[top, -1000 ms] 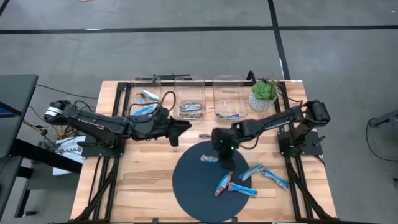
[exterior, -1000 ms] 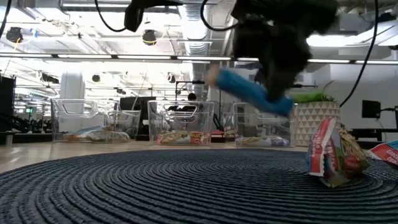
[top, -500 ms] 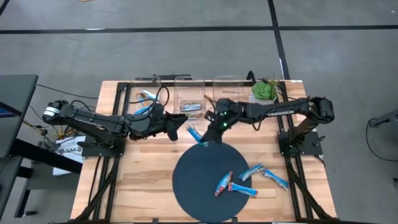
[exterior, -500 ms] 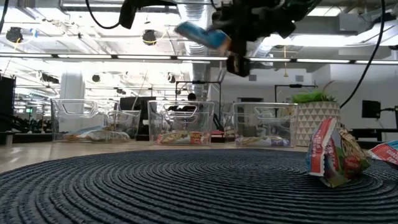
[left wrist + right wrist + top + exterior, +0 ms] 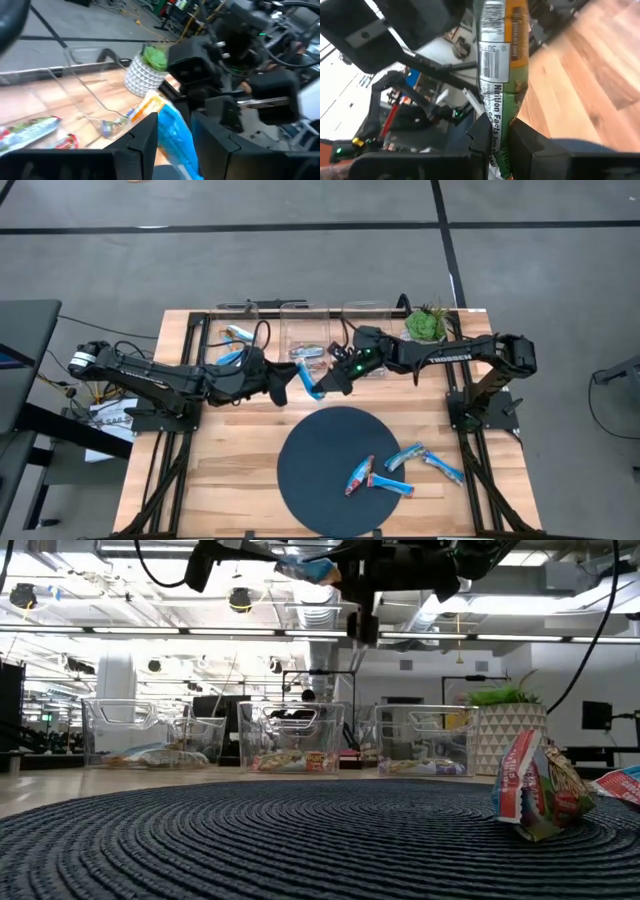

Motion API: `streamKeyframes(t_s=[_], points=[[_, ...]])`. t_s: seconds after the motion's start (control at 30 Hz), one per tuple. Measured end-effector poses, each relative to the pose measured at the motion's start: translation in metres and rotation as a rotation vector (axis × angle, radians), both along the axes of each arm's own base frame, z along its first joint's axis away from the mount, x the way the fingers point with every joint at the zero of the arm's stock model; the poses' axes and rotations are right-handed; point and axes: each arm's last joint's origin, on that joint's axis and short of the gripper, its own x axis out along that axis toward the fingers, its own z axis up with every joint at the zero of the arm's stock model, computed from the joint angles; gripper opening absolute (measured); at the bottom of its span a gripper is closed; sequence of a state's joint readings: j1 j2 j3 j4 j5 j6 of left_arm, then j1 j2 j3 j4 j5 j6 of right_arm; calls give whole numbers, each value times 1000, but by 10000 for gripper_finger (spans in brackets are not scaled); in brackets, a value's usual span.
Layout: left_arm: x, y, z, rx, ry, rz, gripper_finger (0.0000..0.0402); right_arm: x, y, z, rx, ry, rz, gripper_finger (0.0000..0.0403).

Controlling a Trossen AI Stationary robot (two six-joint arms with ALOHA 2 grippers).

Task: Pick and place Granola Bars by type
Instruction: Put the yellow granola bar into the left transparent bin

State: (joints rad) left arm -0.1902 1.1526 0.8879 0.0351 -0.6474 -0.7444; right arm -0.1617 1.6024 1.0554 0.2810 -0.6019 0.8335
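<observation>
A: Where is the blue bar point(image 5: 308, 388) sitting?

B: Up off the table, between the two grippers. In the high view it slants from the left gripper point(image 5: 291, 385) down to the right gripper point(image 5: 327, 387), one end at each.

A: Who actually has it?

B: The right gripper's fingers are clamped on it. Its wrist view shows the wrapper point(image 5: 496, 80) rising straight out from between the two dark fingers point(image 5: 479, 131), barcode side showing. In the left wrist view the bar point(image 5: 175, 135) sits in the gap between that arm's fingers point(image 5: 145, 137), with the right gripper point(image 5: 200, 95) just beyond. The fingers flank the wrapper closely, but I cannot tell whether they press on it.

A: And the low view?

B: Only a bit of blue point(image 5: 305, 567) at the top, among the dark arm parts, well above the mat point(image 5: 250, 840).

A: The other bars?

B: Well apart from both sets of fingers. Four lie on the right part of the round dark mat point(image 5: 310, 480) and just off it: a red and blue one point(image 5: 359, 475), then blue ones point(image 5: 390, 484), point(image 5: 404, 456), point(image 5: 441, 468). More lie in the clear bins point(image 5: 305, 330) behind the grippers, next to a potted plant point(image 5: 424, 328).
</observation>
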Motion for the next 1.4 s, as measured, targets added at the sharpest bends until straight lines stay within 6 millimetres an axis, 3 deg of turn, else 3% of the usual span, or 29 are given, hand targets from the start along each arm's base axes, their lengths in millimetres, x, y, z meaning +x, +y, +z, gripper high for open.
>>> streamKeyframes(t_s=[0.43, 0.77, 1.4], points=[[-1, 6, -1, 0, 1, 97, 110, 4, -5, 14, -55, -104, -95, 33], [4, 13, 13, 23, -118, 11, 110, 9, -6, 22, -84, -138, -98, 32], [6, 12, 18, 0, -172, -125, 110, 9, -7, 22, -92, -143, -100, 30]])
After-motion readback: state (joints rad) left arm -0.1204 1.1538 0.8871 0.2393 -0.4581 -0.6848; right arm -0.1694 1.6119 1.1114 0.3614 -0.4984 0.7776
